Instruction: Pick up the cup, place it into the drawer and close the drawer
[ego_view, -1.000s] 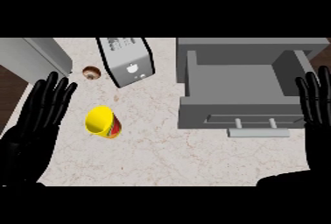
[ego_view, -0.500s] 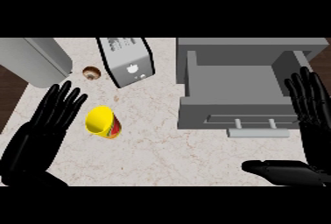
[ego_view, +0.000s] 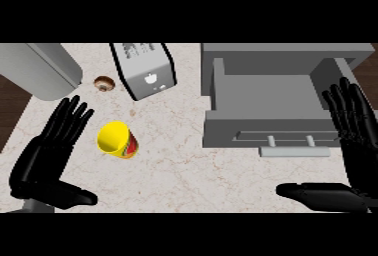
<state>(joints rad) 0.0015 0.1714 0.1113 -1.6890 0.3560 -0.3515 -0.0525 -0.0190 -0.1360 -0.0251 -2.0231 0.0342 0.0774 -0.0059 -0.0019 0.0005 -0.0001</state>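
A yellow cup with a red band stands upright on the marble counter, its mouth facing up. My left hand is open just to the left of it, fingers straight and pointing up, not touching it. The grey drawer stands pulled open at the right, its inside bare, with a handle on its front. My right hand is open at the right edge, over the drawer's right side, thumb stretched out low.
A grey toaster stands behind the cup. A small brown round object lies left of it. A large grey rounded appliance fills the back left corner. Dark floor shows past the counter's left edge.
My left hand has moved right and up toward the cup. My right hand has drifted inward, with its thumb showing more along the bottom. The cup has not moved.
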